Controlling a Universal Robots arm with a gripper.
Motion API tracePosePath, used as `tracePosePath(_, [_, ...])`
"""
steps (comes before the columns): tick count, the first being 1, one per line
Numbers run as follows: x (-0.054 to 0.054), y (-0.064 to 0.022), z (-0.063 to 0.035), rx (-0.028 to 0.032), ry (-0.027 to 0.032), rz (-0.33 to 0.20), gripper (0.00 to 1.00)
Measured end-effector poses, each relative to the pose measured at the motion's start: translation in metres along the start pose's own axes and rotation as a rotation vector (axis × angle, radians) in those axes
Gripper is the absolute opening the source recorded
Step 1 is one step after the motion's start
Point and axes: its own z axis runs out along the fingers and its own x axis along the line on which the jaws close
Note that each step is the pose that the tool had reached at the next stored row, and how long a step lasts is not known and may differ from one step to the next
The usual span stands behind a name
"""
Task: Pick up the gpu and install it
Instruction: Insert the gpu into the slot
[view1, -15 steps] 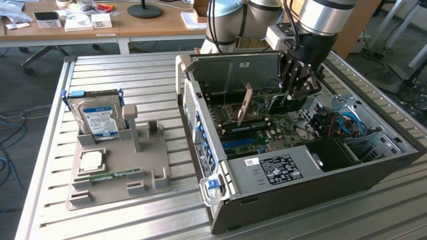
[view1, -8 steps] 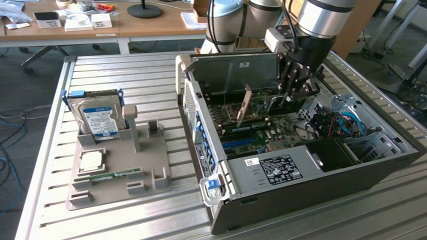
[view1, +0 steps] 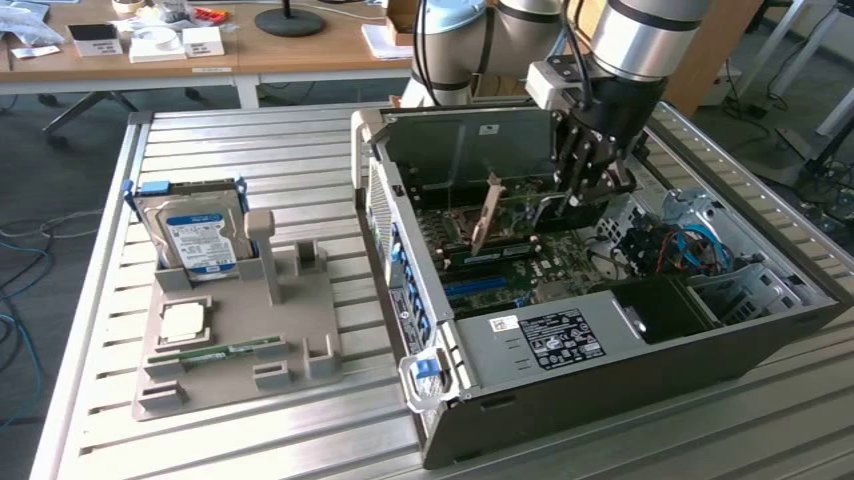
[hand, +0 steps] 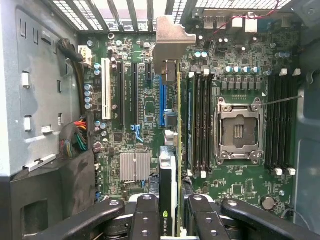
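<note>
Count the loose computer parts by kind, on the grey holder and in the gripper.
hard drive: 1
CPU: 1
memory stick: 1
gpu: 1
Total: 4

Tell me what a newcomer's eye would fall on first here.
The open computer case on the slatted metal table, with the robot arm down inside it. Its jaws clamp the gpu edge-on over the green motherboard. On the exterior view's left, a hard drive stands upright in a grey holder.
</note>
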Motion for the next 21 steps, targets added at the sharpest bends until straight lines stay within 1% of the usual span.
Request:
tracePosePath(5, [0.0002,0.0030,0.0028,-0.0001,0.0001,0.000,0.27])
tracePosePath(13, [0.0002,0.0030,0.0031,0.0000,0.0000,0.000,0.27])
tracePosePath(21, [0.0003,0.0041,0.0070,0.0004,0.0000,0.000,0.27])
